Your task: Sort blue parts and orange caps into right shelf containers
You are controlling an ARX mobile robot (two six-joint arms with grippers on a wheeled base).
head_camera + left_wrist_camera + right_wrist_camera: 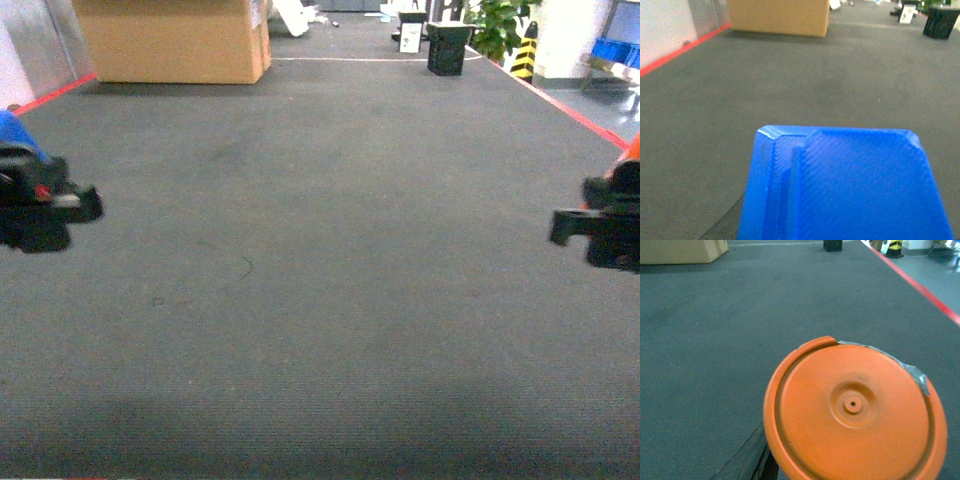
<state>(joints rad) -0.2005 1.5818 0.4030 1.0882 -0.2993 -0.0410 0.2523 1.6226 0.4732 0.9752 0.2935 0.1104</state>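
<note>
Floor: dark grey ribbed carpet [330, 250] fills most of the head view, with nothing lying on the open stretch ahead of the robot.
Landmark: a large cardboard box [175, 38] stands at the far left end of the carpet.
Red line: a red floor stripe [55, 93] runs out from the box's left side toward the robot; another red stripe [575, 108] edges the carpet well to the right of the box.
Far end: to the right of the box, a black bin [449, 47], a small white sign [410, 37], a green plant [500, 25] and a yellow-and-black striped post [524, 52] stand along the back.
Right shelf containers: bright blue crates [612, 50] show only at the top right edge, far right of the box; I cannot tell what is in them.
Left gripper [45, 205]: held level at the left edge of the head view, nearer than the box, carrying a blue part [845, 185]; the black jaws show below the part in the head view and stand part open.
Blue part: flat, ribbed-textured plastic with cut corners, filling the lower half of the left wrist view.
Right gripper [600, 225]: held level at the right edge, well apart from the box, carrying an orange cap [855, 412].
Orange cap: round disc with a raised rim and small centre hole, a strip of grey tape [910, 371] on its upper right edge.
</note>
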